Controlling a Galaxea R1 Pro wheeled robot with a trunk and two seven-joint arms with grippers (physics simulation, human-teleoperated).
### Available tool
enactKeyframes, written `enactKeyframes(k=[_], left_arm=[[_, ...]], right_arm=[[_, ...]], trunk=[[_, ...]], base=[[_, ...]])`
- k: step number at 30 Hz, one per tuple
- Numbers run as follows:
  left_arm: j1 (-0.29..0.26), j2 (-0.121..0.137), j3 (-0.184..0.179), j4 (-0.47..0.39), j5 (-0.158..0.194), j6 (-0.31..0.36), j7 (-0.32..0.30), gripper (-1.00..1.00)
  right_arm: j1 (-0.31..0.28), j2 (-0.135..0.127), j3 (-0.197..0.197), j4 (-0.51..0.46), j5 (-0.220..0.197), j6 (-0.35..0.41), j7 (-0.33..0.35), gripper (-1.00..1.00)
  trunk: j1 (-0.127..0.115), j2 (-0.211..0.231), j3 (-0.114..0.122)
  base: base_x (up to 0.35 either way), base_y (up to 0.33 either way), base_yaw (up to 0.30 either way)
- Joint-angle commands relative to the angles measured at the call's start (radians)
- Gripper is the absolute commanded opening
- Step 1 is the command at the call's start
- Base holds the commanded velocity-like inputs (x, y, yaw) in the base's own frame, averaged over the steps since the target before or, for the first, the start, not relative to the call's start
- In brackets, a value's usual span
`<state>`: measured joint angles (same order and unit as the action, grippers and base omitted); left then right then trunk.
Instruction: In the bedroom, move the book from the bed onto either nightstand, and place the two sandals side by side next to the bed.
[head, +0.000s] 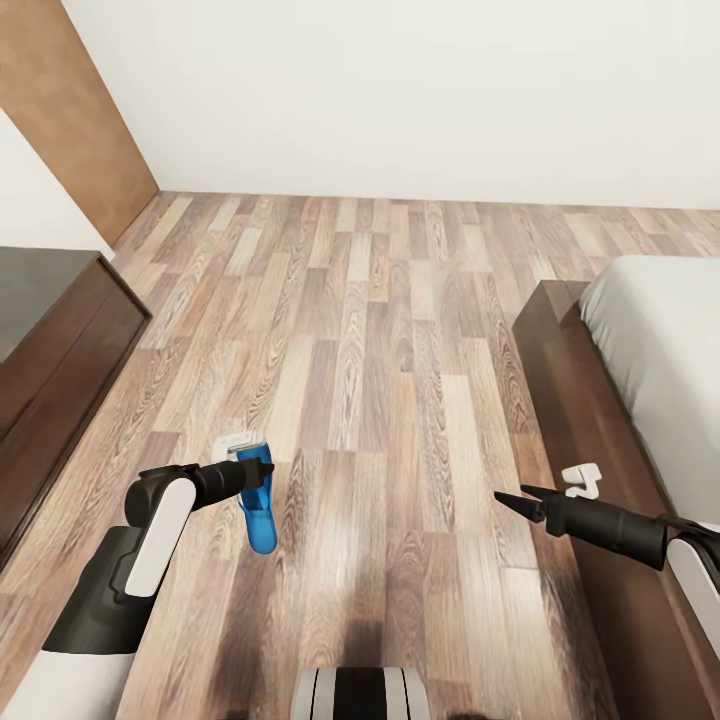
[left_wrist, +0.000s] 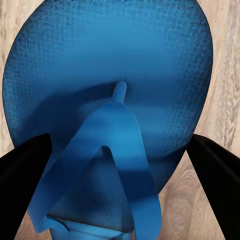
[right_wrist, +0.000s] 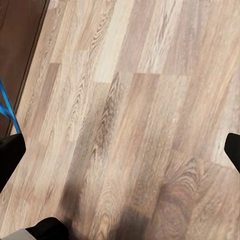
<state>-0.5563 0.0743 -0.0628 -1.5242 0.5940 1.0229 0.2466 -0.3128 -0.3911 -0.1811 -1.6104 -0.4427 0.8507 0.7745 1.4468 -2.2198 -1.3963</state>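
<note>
Left wrist view shows the blue sandal (left_wrist: 115, 100) clamped between the left gripper (left_wrist: 120, 165) fingers, lower left in the head view (light, bendy, slick, best pinched across the sole); right gripper (head: 522, 497) jaws wide open, empty.

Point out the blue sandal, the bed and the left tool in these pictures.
blue sandal (left_wrist: 115, 65): left wrist view, on the footbed above the toe post.
bed (head: 665, 340): head view, on the pale mattress.
left tool (head: 252, 470): head view, between its fingertips at the sandal.
</note>
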Motion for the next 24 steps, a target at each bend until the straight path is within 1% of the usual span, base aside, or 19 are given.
enactKeyframes(k=[1,24], left_arm=[[-0.001,0.001,-0.002,-0.001,0.01,0.002,0.01,-1.0],[0.005,-0.001,-0.002,0.006,0.009,-0.003,0.007,-1.0]], right_arm=[[-0.001,0.0,-0.001,0.0,-0.001,0.005,0.003,1.0],[0.0,0.0,0.0,-0.002,-0.001,0.007,0.001,1.0]], trunk=[[0.0,0.0,0.001],[0.0,0.0,0.038]], base=[[0.0,0.0,0.0],[0.0,0.0,0.0]])
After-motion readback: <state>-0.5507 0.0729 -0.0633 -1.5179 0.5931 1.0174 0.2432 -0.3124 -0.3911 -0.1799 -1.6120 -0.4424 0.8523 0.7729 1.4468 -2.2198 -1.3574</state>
